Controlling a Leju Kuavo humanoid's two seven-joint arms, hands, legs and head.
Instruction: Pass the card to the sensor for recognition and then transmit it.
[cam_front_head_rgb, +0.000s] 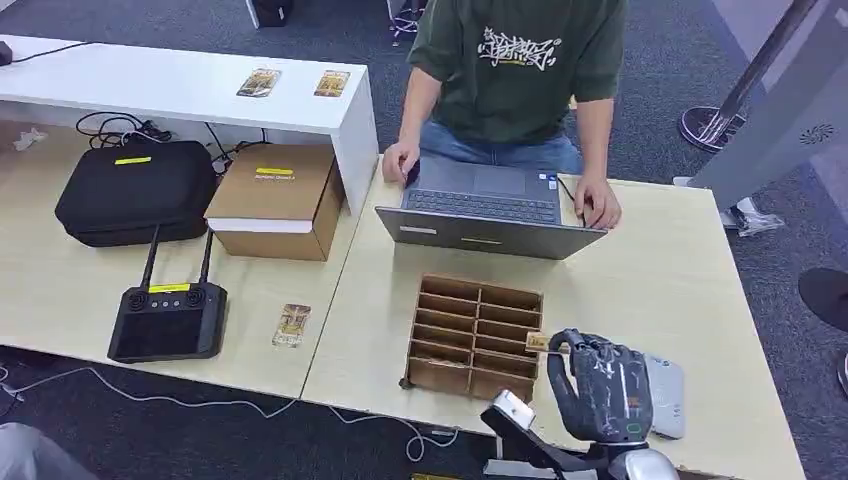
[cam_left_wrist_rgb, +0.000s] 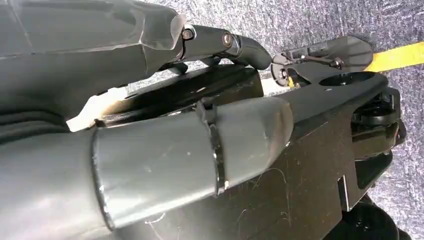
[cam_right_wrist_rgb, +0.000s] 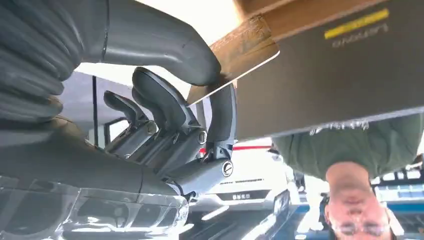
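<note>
My right hand hovers over the near right part of the light wooden table, pinching a small brown card between thumb and a finger. In the right wrist view the card juts out past the thumb tip of the right hand. The card hovers just beside the middle of the right side of the wooden slotted box. A grey-white sensor pad lies flat on the table, partly under that hand. My left hand hangs beside my body over carpet, fingers apart and holding nothing.
A person in a green shirt sits across the table with a hand at either side of a grey laptop. On the left table lie a loose card, a black controller, a cardboard box and a black case. Two cards rest on the white shelf.
</note>
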